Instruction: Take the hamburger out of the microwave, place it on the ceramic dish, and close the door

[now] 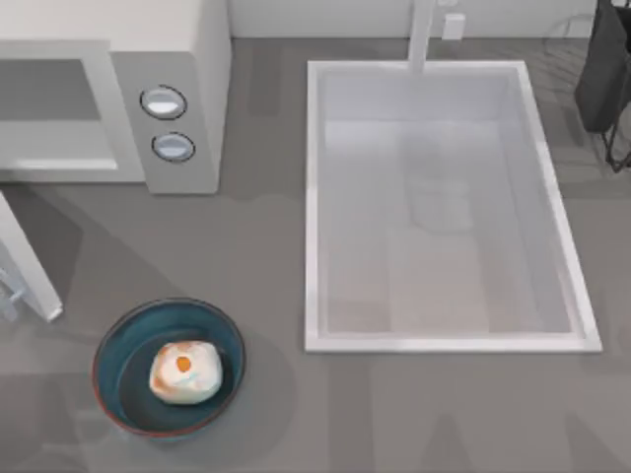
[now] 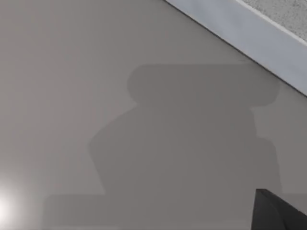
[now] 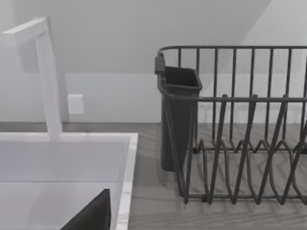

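The hamburger (image 1: pixel 183 371) lies inside the ceramic dish (image 1: pixel 110 340), a blue bowl near the table's front left. Behind it, at the back left, stands the microwave (image 1: pixel 187 59) with its cavity (image 1: pixel 54 103) showing nothing inside. The door (image 1: pixel 30 266) is swung open and juts forward at the far left, a little behind and left of the dish. A dark part of my left gripper (image 2: pixel 280 213) shows over a bare grey surface in the left wrist view. A dark part of my right gripper (image 3: pixel 91 215) shows above the sink's corner in the right wrist view.
A white rectangular sink (image 1: pixel 314 197) (image 3: pixel 127 163) with a faucet (image 1: pixel 424 34) (image 3: pixel 50 86) takes up the middle and right of the table. A dark wire dish rack (image 1: pixel 606 79) (image 3: pixel 240 143) with a cup holder (image 3: pixel 180 110) stands at the back right.
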